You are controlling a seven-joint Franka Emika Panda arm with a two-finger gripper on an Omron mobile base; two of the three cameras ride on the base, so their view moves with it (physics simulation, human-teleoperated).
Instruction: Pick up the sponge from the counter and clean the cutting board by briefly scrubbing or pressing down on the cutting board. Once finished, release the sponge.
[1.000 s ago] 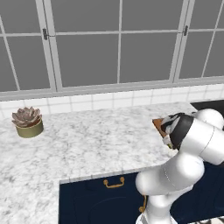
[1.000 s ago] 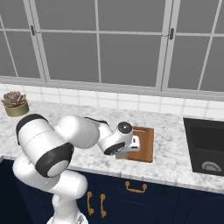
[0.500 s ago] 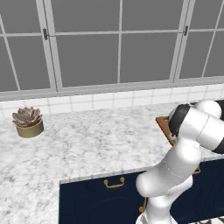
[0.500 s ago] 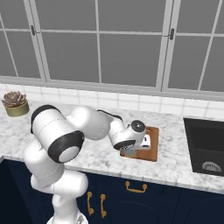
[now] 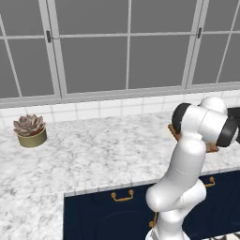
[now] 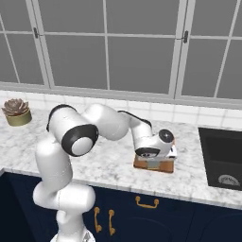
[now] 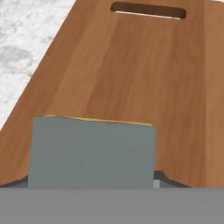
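Most of the job looks done: the sponge is off the surface and sits gripped in the hand, which is closed on it directly over the board. Seen from the hand, the sponge's grey face lies low over the wood, toward the board's end opposite the handle slot; whether it presses the wood I cannot tell. What remains, I judge, is a brief scrub or press, then letting go.

Arm over cutting board
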